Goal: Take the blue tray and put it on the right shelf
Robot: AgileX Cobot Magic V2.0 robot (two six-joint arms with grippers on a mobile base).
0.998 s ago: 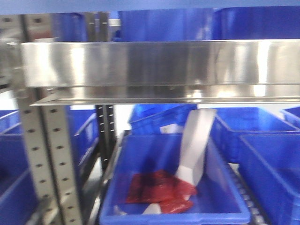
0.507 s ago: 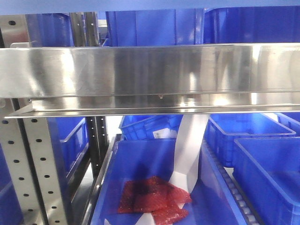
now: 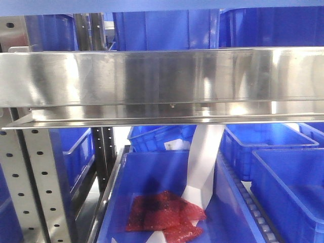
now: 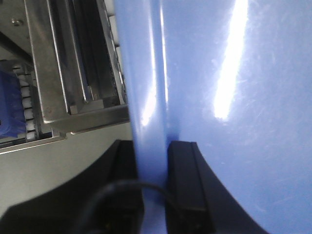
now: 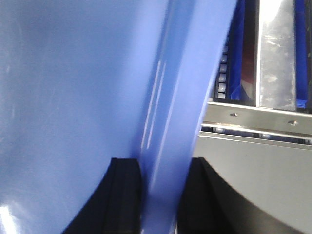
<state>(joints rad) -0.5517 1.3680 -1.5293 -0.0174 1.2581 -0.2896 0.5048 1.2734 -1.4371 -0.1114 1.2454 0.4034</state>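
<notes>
Left claw (image 4: pixel 152 183) and right claw (image 5: pixel 160 197), each clamped on the rim of the blue tray (image 4: pixel 234 122). Front shelf (image 3: pixel 162 76) beam spans the front view, above the storage bins (image 3: pixel 286 177).

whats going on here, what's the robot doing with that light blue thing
The robot holds the tray with both arms: the left fingers and right fingers are each shut on its rim. It faces the steel shelf, whose front beam fills the front view. The tray is not set down yet; it shows there only as a pale strip along the top edge. Below sit blue bins, one holding a red bag.
</notes>
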